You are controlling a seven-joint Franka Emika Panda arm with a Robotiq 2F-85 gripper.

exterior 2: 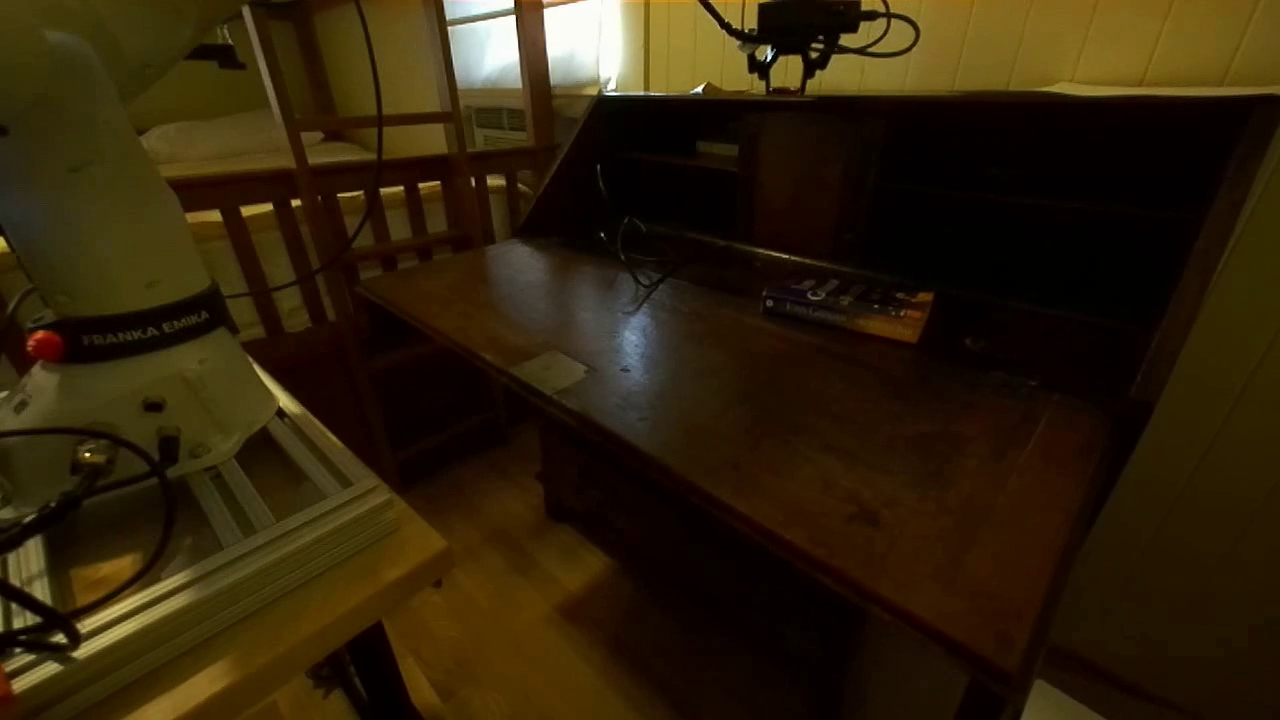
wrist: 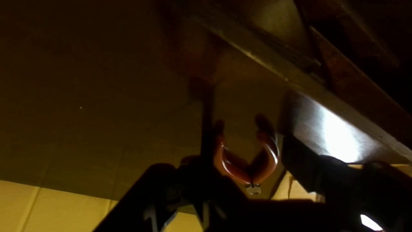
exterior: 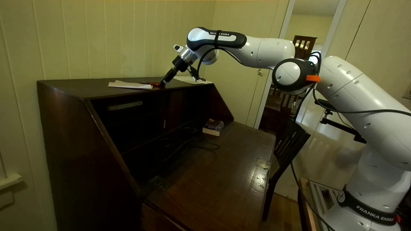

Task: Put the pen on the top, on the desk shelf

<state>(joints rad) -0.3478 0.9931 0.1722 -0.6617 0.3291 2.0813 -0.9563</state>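
No pen shows in any view. A pair of red-handled pliers (wrist: 271, 166) lies on the dark-brown top (exterior: 90, 87), near its front edge; its red also shows in both exterior views (exterior: 154, 84) (exterior 2: 787, 91). My gripper (wrist: 248, 137) is open, with one finger on each side of the red handles and gaps between. In both exterior views the gripper (exterior: 163, 84) (exterior 2: 787, 84) points down at the top, with fingertips at or just above its surface. The desk shelf (exterior 2: 655, 158) is in the dark compartments below the top; much of it is in shadow.
White papers (exterior: 128, 84) lie beside the pliers, and another paper (exterior: 192, 80) lies farther along the top. A book (exterior: 212, 127) and black cables (exterior: 189, 139) are on the writing leaf (exterior: 208, 179) below. A chair (exterior: 289, 144) stands at the leaf's end. The wall is behind.
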